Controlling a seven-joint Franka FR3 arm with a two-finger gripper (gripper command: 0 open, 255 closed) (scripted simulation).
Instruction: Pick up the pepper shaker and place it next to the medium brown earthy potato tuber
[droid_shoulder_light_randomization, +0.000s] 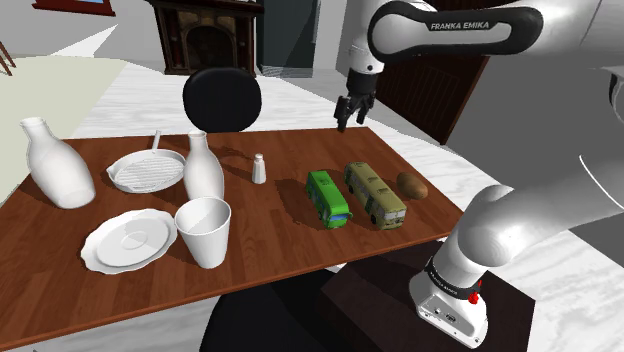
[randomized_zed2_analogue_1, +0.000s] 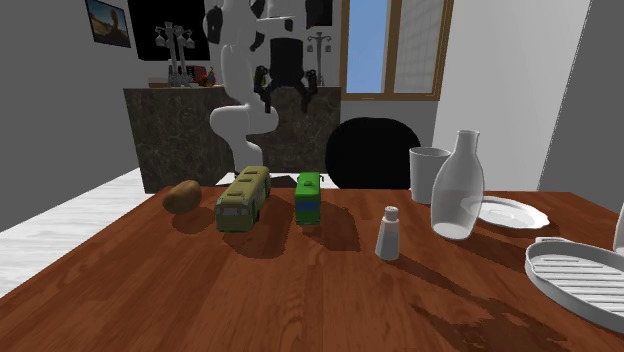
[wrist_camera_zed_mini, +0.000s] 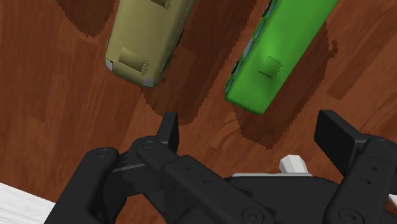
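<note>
The gripper (droid_shoulder_light_randomization: 350, 112) hangs high above the table (droid_shoulder_light_randomization: 290, 215), its 2 fingers (wrist_camera_zed_mini: 169, 132) spread and empty. The pepper shaker (droid_shoulder_light_randomization: 259, 168) stands at the shoulder view's left of the green bus (droid_shoulder_light_randomization: 328, 198). Carried low toward the potato (droid_shoulder_light_randomization: 412, 185), it could clip that bus or the olive bus (droid_shoulder_light_randomization: 375, 194).

The arm (droid_shoulder_light_randomization: 520, 200) is built of rounded, glossy white shells with dark bands at the joints. One black band carries white "FRANKA EMIKA" lettering (droid_shoulder_light_randomization: 470, 25). Its white base (droid_shoulder_light_randomization: 445, 295) bears a small red button (droid_shoulder_light_randomization: 477, 293) and dark markings. The gripper (wrist_camera_zed_mini: 251, 130) is all black, with angular links joined by round pins and two blocky fingers (wrist_camera_zed_mini: 168, 130).
</note>
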